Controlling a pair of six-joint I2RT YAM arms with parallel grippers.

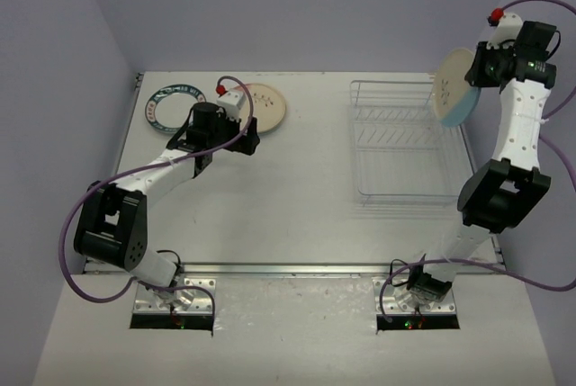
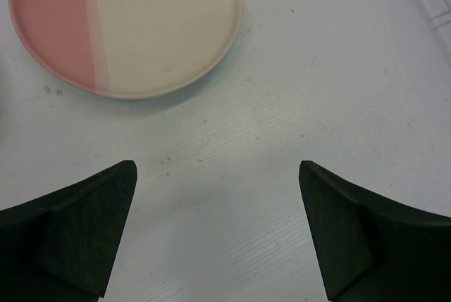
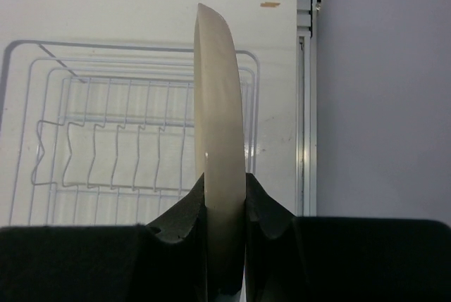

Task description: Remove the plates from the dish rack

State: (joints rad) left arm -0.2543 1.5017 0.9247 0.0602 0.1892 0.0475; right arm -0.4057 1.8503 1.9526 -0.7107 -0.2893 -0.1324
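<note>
The right hand [image 1: 474, 71] is lifted high above the bench [image 1: 297, 215], and it is closed on the rim of one plate, the held plate [image 1: 453, 87]. This plate stands on its edge and sticks out from the fingers, away from the wrist. Its face is cream, and I see light blue at its lower part. In the right wrist view the two fingers [image 3: 184, 221] press the held plate [image 3: 220, 105] from both sides, and the plate is seen only as a thin upright edge.

The dish rack [image 1: 401, 196] sits on the bench below this hand and a little to its left side. The held plate does not touch it. Past the fingers, the rack's thin wire dividers [image 3: 106, 147] can be seen from above.

The left hand [image 1: 247, 145] is low over the bench with its fingers spread wide, and nothing is between them. In the left wrist view only bare bench shows between the fingertips [image 2: 106, 203]. Just ahead of this hand, a bit to its left, a cream and pink plate [image 2: 141, 27] lies flat on the bench, apart from the fingers. It has some small red marks. Further to the left of the hand lies a second plate, the green-rimmed plate [image 1: 174, 109], also flat. The two lying plates are close, but whether they touch I cannot tell.
</note>
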